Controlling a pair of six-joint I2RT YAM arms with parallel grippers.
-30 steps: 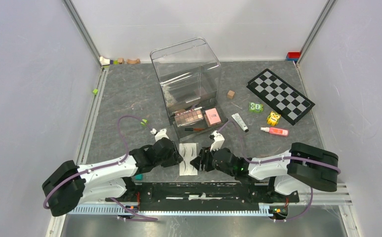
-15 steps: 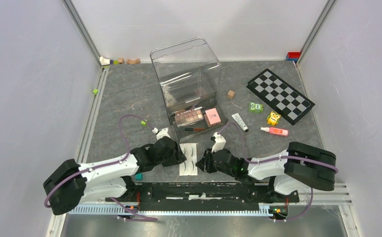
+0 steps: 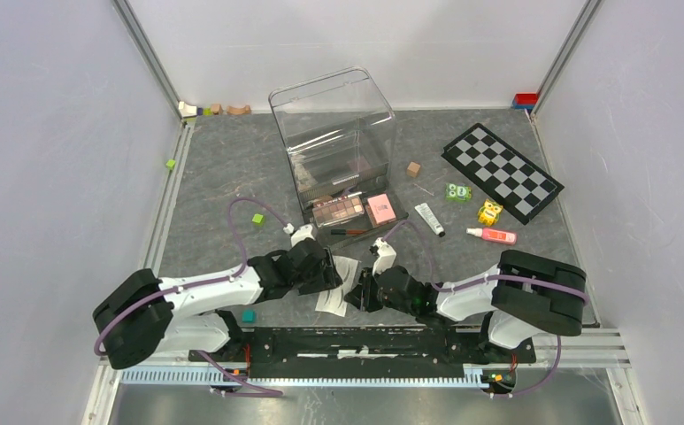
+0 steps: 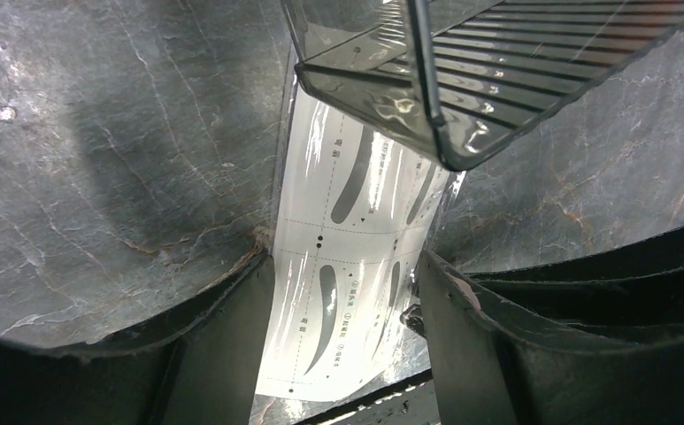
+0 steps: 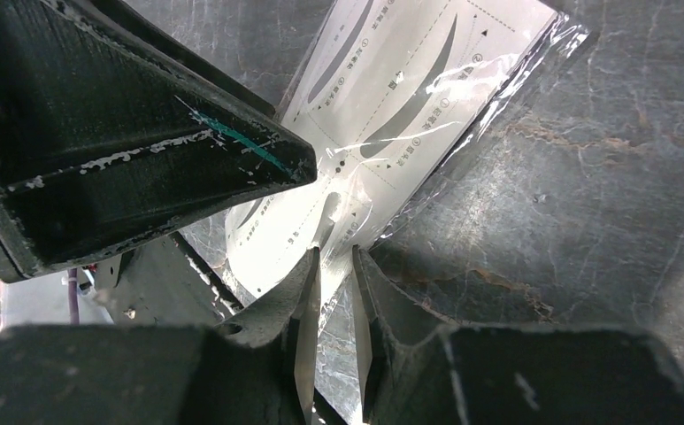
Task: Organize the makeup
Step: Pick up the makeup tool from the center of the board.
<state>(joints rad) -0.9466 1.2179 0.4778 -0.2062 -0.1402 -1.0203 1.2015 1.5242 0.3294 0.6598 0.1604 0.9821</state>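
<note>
From where I stand this is a robotics lab cell. The left arm (image 3: 205, 292) and right arm (image 3: 466, 297) are mounted on a metal rail (image 3: 365, 377) at the edge of a grey table (image 3: 223, 168), with plain white panels (image 3: 46, 133) on 3 sides.

Plain white walls (image 3: 46, 133) enclose a dark grey tabletop (image 3: 223, 168) (veined like slate).

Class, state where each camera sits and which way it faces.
Top external: above and behind, looking down on the table; left gripper and right gripper show.
Left wrist: on the left arm, aimed at the eyebrow card; left gripper straddles it.
Right wrist: likewise, facing the card's corner; right gripper at its edge.
Both wrist views share the card.
</note>
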